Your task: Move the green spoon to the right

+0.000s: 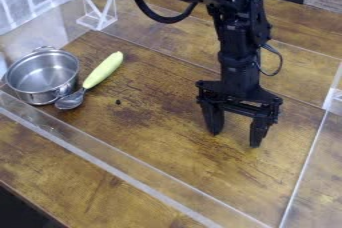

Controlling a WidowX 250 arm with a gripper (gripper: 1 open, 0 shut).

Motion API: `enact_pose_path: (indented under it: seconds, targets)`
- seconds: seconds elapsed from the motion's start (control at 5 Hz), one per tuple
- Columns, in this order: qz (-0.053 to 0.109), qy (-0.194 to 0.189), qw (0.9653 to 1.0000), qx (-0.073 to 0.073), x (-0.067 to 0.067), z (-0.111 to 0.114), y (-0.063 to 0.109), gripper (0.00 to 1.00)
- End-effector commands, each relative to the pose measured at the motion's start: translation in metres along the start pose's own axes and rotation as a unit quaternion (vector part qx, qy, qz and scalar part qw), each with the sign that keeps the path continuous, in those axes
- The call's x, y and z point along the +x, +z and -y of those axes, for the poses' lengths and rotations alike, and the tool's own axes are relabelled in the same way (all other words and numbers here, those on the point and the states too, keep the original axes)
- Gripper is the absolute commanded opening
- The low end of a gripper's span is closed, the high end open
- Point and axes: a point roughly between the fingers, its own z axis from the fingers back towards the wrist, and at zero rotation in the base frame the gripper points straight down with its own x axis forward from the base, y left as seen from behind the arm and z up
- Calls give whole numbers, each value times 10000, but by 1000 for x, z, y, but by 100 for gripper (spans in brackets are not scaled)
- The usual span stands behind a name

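Hand (237, 128) and arm dominated the right half of the view, the black arm dropping steeply from the top edge and ending with the fingers pointed down at the surface (160, 162). Its jaws stood wide apart, with bare wood showing between the two fingertips, and they held nothing. The tips hung close above the wood or just on it; which of the two could not be told from this angle.

That surface was dark, worn planking bounded by a low clear wall. At its far left sat a round steel pot (42, 72), empty as far as could be seen.

Just beside the pot lay the green spoon (91, 79), well apart from the hand and across the surface to its left, slightly farther from the camera. Its long axis ran on a diagonal: the yellow-green handle pointed up and to the right, while the silver bowl end lay down and to the left, touching or nearly touching the pot's rim. By my judgement the spoon had not yet been shifted, and the handle was the end nearer the hand, so the reach would have to go leftward.
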Motion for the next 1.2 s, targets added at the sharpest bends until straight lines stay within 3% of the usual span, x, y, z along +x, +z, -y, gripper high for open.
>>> enact_pose_path:
  seconds: [0.0, 0.4, 0.6, 0.8, 1.0]
  targets:
    - [241, 10, 9997, 21, 16, -4, 22, 100]
    - [251, 125, 9994, 212, 26, -45, 56, 100]
    - [243, 126, 9992, 302, 18, -63, 80, 100]
    - [180, 181, 9988, 429, 12, -74, 90, 100]
    - [115, 270, 9982, 516, 8, -73, 82, 0]
